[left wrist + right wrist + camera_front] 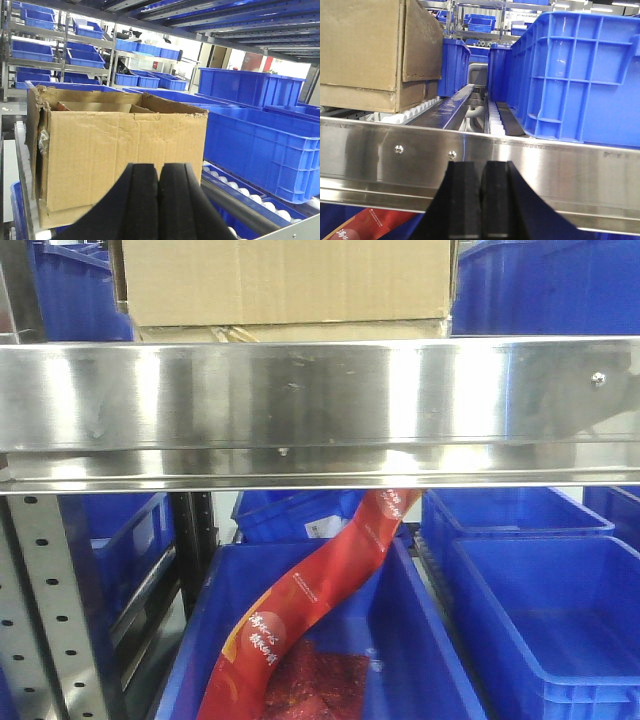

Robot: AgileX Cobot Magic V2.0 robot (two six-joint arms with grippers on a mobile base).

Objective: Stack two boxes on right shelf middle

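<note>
Two boxes (285, 285) sit stacked on the shelf (300, 400), upper carton resting on a flatter one, blue bins (580, 70) flanking them on the rollers. Both my grippers hang empty, pads pressed together: left gripper (159, 205) faces the upper carton's creased front, right gripper (482, 205) sits lower, against the steel rail. I judge the stacking done, with nothing left to hold.

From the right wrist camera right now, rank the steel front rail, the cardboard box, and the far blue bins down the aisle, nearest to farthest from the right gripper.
1. Steel front rail: directly ahead of the right gripper, whose jaws are closed; it spans the view.
2. Cardboard box: behind the rail, upper left, on the rollers.
3. Far blue bins: top centre, well down the aisle.
</note>
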